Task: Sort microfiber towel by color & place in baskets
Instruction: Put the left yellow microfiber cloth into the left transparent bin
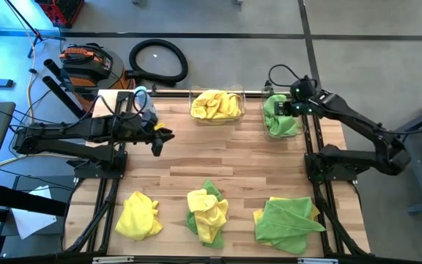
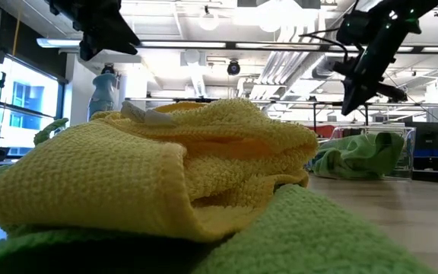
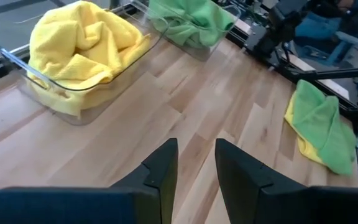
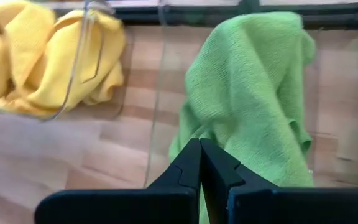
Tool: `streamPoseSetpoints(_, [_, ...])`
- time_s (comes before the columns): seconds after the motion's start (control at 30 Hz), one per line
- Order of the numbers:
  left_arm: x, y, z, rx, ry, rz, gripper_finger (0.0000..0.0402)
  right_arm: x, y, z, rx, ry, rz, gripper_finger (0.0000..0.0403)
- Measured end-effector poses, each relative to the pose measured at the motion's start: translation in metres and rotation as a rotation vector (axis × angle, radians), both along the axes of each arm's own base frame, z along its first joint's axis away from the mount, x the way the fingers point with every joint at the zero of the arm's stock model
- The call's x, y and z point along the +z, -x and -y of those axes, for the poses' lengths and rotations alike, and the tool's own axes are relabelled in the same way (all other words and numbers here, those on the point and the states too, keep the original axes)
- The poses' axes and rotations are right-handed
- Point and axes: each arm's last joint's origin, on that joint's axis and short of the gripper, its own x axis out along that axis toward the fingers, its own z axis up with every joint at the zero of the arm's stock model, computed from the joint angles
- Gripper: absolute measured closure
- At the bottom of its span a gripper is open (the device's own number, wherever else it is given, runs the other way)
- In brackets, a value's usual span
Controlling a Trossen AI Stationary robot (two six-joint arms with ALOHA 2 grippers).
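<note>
The wider clear basket at the far edge holds yellow towels. The narrower basket to its right holds a green towel. My right gripper hangs shut above that green towel, and the low view shows nothing hanging from it. My left gripper stands open over bare wood left of centre, holding nothing. Along the near edge lie a yellow towel, a mixed yellow and green heap, and a green towel on top of a yellow one.
A clear water bottle with a blue cap stands at the far left of the table, beside the left arm. Bare wood stretches between the baskets and the near row of towels. Both arm bases sit at the table's side edges.
</note>
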Motion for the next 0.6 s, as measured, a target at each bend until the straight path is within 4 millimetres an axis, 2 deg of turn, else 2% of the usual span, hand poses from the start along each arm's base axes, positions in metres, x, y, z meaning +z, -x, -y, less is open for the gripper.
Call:
streamPoseSetpoints(0.3, [0.015, -0.032, 0.022, -0.087, -0.051, -0.065, 0.0331, 0.005, -0.007, -0.012, 0.072, 0.022, 0.02, 0.0403])
streamPoseSetpoints(0.43, [0.014, -0.046, 0.031, -0.03, -0.022, -0.206, 0.0337, 0.005, -0.011, -0.016, 0.111, 0.03, 0.016, 0.0403])
streamPoseSetpoints(0.6, [0.014, -0.05, 0.041, 0.108, 0.125, -0.438, 0.0354, 0.005, -0.015, -0.019, 0.167, 0.046, 0.002, 0.0403])
